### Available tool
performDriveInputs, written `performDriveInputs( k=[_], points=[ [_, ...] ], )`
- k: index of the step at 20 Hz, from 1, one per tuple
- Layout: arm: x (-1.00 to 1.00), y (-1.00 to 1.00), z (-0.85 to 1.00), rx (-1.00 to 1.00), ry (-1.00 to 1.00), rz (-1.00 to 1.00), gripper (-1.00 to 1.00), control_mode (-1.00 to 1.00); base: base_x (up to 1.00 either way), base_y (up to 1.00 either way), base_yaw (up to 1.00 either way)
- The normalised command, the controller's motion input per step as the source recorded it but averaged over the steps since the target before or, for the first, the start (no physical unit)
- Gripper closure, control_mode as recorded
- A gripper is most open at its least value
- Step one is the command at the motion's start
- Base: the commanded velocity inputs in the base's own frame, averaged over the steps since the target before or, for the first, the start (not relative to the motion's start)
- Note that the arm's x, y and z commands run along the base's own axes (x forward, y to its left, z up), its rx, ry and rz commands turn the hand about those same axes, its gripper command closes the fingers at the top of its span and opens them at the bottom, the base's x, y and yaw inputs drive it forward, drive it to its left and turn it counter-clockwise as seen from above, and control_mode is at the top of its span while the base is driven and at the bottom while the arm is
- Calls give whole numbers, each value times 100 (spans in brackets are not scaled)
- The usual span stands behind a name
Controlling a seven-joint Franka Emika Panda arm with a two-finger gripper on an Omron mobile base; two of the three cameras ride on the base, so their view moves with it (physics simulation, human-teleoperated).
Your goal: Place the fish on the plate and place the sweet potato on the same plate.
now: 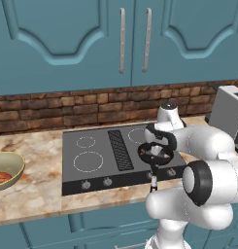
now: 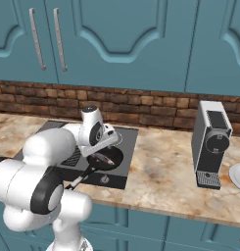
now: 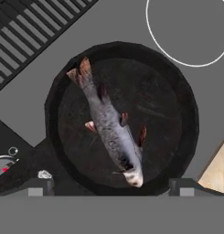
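Open claw (image 3: 111,185) over fish (image 3: 109,124) in black frying pan (image 3: 186,114) — sweet potato (image 1: 2,176) in yellowish-green bowl (image 1: 16,163).

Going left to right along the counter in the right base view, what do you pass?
Stovetop → frying pan holding the fish → bare counter → coffee machine → plate at the right edge.

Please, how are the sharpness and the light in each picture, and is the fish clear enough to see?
Hand view: even light, no glare; the fish lies clear in the dark frying pan, slightly soft. Left base view: flat light, the arm hides a small part of the pan. Right base view: the fish is only a small blurry streak; the plate is cut by the edge.
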Motion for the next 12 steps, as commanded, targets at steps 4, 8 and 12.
performDriveInputs(
  k=[4,8,12],
  points=[
    [8,-4,-29,0,1,0,-100,-100,0,0,0],
    [0,0,-29,0,0,0,-100,-100,0,0,0],
    [0,0,-22,0,0,0,-100,-100,0,0,0]
  ],
)
